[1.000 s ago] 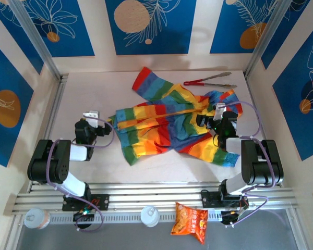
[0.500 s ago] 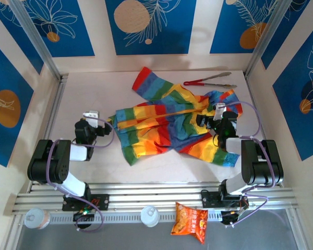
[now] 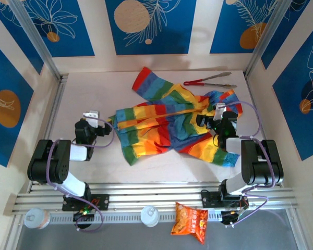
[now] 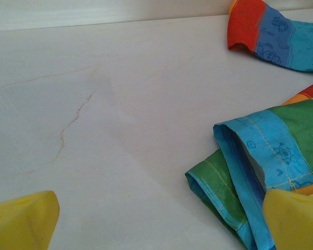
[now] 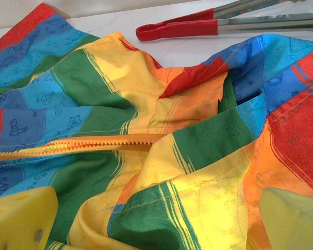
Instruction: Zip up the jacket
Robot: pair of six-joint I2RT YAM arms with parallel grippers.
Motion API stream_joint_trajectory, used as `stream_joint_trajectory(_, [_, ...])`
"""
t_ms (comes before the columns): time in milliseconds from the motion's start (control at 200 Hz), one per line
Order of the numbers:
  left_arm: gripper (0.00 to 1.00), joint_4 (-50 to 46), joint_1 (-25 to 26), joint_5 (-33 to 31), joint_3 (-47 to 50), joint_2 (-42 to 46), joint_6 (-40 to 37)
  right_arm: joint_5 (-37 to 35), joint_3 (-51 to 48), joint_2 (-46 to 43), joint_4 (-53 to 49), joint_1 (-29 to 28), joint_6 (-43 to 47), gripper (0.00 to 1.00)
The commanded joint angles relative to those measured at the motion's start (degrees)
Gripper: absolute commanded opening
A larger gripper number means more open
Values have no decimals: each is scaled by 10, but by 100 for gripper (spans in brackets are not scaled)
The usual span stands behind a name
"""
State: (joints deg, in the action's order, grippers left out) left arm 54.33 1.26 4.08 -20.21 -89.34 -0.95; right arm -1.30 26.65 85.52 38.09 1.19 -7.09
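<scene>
The rainbow-striped jacket [image 3: 167,122] lies crumpled across the middle of the table, one sleeve [image 3: 148,83] reaching toward the back. My left gripper [image 3: 92,119] sits just left of the jacket's hem; in the left wrist view it [image 4: 156,229] is open over bare table, its right fingertip [image 4: 295,219] at the green and blue hem [image 4: 250,166]. My right gripper [image 3: 219,112] hovers above the jacket's right side, open [image 5: 156,224], with bunched fabric lying between the yellow fingertips [image 5: 21,219]. The orange zipper [image 5: 78,145] runs leftward ahead of it, its teeth visible; no slider is visible.
Metal tongs with red handles [image 3: 208,80] lie at the back right, close to the hood [image 5: 208,26]. A snack bag [image 3: 189,221] and two white lids [image 3: 149,215] sit on the front rail. Bare table [image 4: 94,114] stretches to the left of the jacket.
</scene>
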Motion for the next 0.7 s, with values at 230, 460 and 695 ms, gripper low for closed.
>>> stream_joint_trajectory(230, [100, -4, 0, 8, -12, -3, -11, -7, 9, 3, 5, -1, 8, 99])
stream_joint_trajectory(460, [100, -5, 0, 8, -12, -2, -12, -6, 7, 2, 6, -1, 8, 99])
stream_joint_trajectory(695, [100, 97, 1, -51, 61, 40, 10, -48, 84, -35, -173, -46, 43, 99])
